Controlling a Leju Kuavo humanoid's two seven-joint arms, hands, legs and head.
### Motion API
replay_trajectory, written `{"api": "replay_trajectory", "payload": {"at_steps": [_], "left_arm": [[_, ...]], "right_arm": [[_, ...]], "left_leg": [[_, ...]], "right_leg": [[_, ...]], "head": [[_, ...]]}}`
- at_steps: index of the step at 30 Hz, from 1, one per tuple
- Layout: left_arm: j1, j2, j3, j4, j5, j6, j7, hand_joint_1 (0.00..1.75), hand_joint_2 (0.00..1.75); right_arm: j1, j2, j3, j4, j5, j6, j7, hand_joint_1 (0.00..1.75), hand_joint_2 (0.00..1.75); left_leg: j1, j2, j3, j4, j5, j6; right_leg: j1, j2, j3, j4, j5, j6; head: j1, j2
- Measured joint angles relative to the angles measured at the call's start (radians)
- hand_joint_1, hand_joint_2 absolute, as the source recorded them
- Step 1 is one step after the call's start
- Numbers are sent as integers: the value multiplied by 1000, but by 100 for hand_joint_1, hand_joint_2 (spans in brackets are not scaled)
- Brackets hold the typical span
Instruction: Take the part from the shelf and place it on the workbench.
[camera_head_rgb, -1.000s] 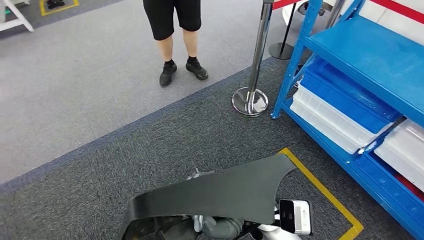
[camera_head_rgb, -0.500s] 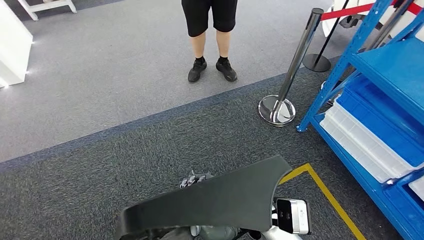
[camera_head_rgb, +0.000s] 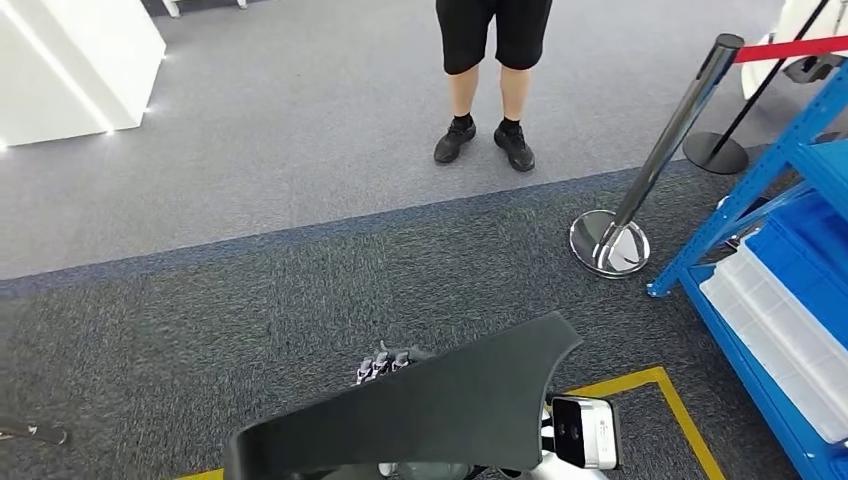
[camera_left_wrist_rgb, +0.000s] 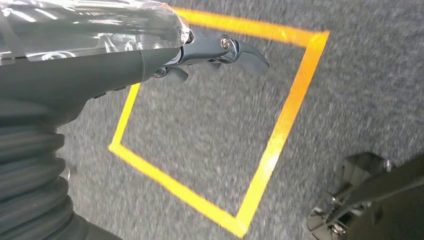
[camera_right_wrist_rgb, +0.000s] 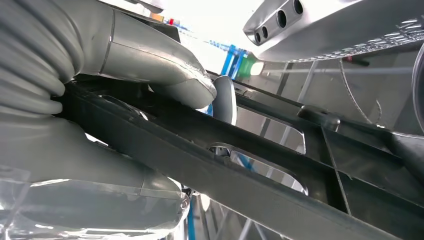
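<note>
The part (camera_head_rgb: 420, 410) is a large black curved panel, low in the middle of the head view, carried above the dark carpet. My right hand (camera_right_wrist_rgb: 125, 110) grips its ribbed underside (camera_right_wrist_rgb: 260, 165), thumb over one rib and fingers beneath. Dark fingertips (camera_head_rgb: 383, 363) poke past the panel's far edge in the head view. My left hand (camera_left_wrist_rgb: 150, 55) hangs over the carpet with its fingers loosely apart and nothing in them. A corner of the part (camera_left_wrist_rgb: 380, 200) shows beside it.
A person (camera_head_rgb: 490, 80) in black shorts and shoes stands ahead on the light carpet. A chrome stanchion (camera_head_rgb: 612, 240) stands at the right, before the blue shelf (camera_head_rgb: 745, 215) with white bins (camera_head_rgb: 780, 345). Yellow floor tape (camera_head_rgb: 680, 410) runs under me. A white block (camera_head_rgb: 70, 60) is at the far left.
The whole view has swung left: shelf, stanchion and person slide right, and a white block comes in at the upper left. The part stays held in the same place before me.
</note>
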Motion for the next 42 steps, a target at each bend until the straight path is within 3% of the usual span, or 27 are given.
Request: {"api": "replay_trajectory", "payload": {"at_steps": [1,2,4,6,8,9,11,12,14,15,16,17,19,21,23,25,27,29,30,31,32,34,36,38,40,42], "left_arm": [[1,-1,0,0,-3,0,0,0,175],[2,-1,0,0,-6,0,0,0,175],[-1,0,2,0,-9,-1,0,0,175],[-4,2,6,0,-9,-2,0,0,175],[0,8,12,0,-9,-3,0,0,175],[1,11,15,0,-9,-4,0,0,175],[-2,13,17,0,-9,-4,0,0,175],[-5,12,17,0,-9,-4,-1,0,175],[-7,12,18,0,-7,-5,0,0,175],[-6,11,18,0,-6,-6,0,0,175],[-5,10,18,0,-6,-6,0,0,175],[-3,9,18,0,-6,-7,0,0,175],[-4,7,18,0,-6,-7,0,0,175],[-4,6,19,0,-6,-9,0,0,175],[2,6,19,0,-6,-14,-1,0,175],[5,6,18,0,-6,-18,-3,0,175],[0,6,18,0,-6,-20,-5,0,175],[-3,5,18,-1,-6,-22,-7,0,175],[-2,4,18,-1,-6,-23,-8,0,175],[0,4,18,-1,-6,-24,-9,0,175],[2,4,18,-1,-6,-25,-9,0,175],[0,6,18,-1,-6,-26,-9,0,175],[-4,8,18,-1,-6,-26,-9,0,175],[-2,13,18,-1,-6,-25,-6,0,175],[2,17,17,-1,-8,-22,-3,0,175],[-2,17,16,-1,-9,-19,-1,0,175]], "right_arm": [[-1,0,2,0,0,-2,0,175,175],[-2,0,3,0,0,-4,0,175,175],[-7,0,5,0,2,-8,0,175,175],[-10,1,11,0,6,-12,0,175,175],[-13,2,19,0,11,-18,0,175,175],[-14,3,23,0,14,-21,0,175,175],[-17,3,27,1,16,-24,0,175,175],[-18,2,29,2,16,-25,0,175,175],[-17,-1,31,4,17,-25,0,175,175],[-17,-2,32,5,17,-25,0,175,175],[-17,-3,33,6,18,-25,0,175,175],[-17,-4,35,6,18,-26,0,175,175],[-18,-5,38,8,21,-29,0,175,175],[-18,-7,42,9,30,-37,0,175,175],[-19,-8,46,10,42,-47,0,175,175],[-20,-8,49,10,52,-56,0,175,175],[-20,-9,51,10,62,-63,0,175,175],[-19,-12,53,10,72,-69,0,175,175],[-19,-13,55,10,77,-72,0,175,175],[-19,-15,57,10,82,-76,0,175,175],[-20,-15,60,10,86,-79,0,175,175],[-24,-16,66,10,92,-83,0,175,175],[-27,-17,71,12,93,-85,0,175,175],[-30,-17,76,15,96,-90,0,175,175],[-36,-18,82,19,101,-95,0,175,175],[-38,-21,87,23,105,-98,0,175,175]], "left_leg": [[0,4,17,-34,26,2],[-2,14,52,-101,63,7],[-14,54,119,-232,108,20],[-29,71,138,-277,110,33],[-31,50,146,-291,114,45],[-29,39,155,-303,119,51],[-21,18,173,-323,129,60],[-21,7,175,-325,130,63],[-20,-20,175,-324,129,64],[-19,-34,176,-323,128,63],[-17,-48,177,-321,126,60],[-15,-63,179,-316,123,56],[-11,-90,172,-298,111,45],[-8,-113,158,-284,103,32],[-3,-129,151,-284,103,20],[-5,-92,138,-257,88,11],[-7,-29,89,-156,37,5],[-4,-4,24,-35,-9,1],[-3,-1,10,-10,-9,2],[-2,1,16,-24,9,5],[-4,7,43,-77,43,10],[-17,46,112,-214,98,26],[-32,75,143,-279,110,41],[-38,61,148,-290,109,52],[-33,41,167,-313,118,60],[-24,18,180,-329,127,66]], "right_leg": [[2,-12,3,0,-3,0],[3,-24,8,0,-6,1],[5,-45,17,-1,-13,6],[4,-62,22,-3,-18,15],[0,-73,30,-5,-22,25],[-2,-59,33,1,-28,29],[-3,-4,8,67,-66,33],[-2,23,-23,128,-95,34],[-2,42,-92,244,-131,36],[-3,44,-110,262,-122,38],[-4,45,-108,240,-94,40],[-6,53,-89,185,-51,42],[-14,100,-44,62,12,44],[-16,129,-27,10,24,39],[-13,109,-24,5,23,26],[-13,84,-19,0,22,13],[-9,55,-15,-2,18,4],[-2,25,-13,-2,13,-1],[1,11,-11,-2,11,-2],[3,-2,-8,-2,7,-3],[6,-14,-3,-2,4,-3],[9,-37,8,-3,-4,-1],[8,-57,15,-5,-9,6],[6,-73,23,-10,-12,16],[4,-48,27,3,-24,23],[1,11,-12,89,-67,30]], "head": [[0,0],[0,0],[0,0],[0,0],[0,0],[0,0],[0,0],[0,0],[0,0],[0,0],[0,0],[0,0],[0,0],[0,0],[0,0],[0,0],[0,0],[0,0],[0,0],[0,0],[0,0],[0,0],[0,0],[0,0],[0,0],[0,0]]}}
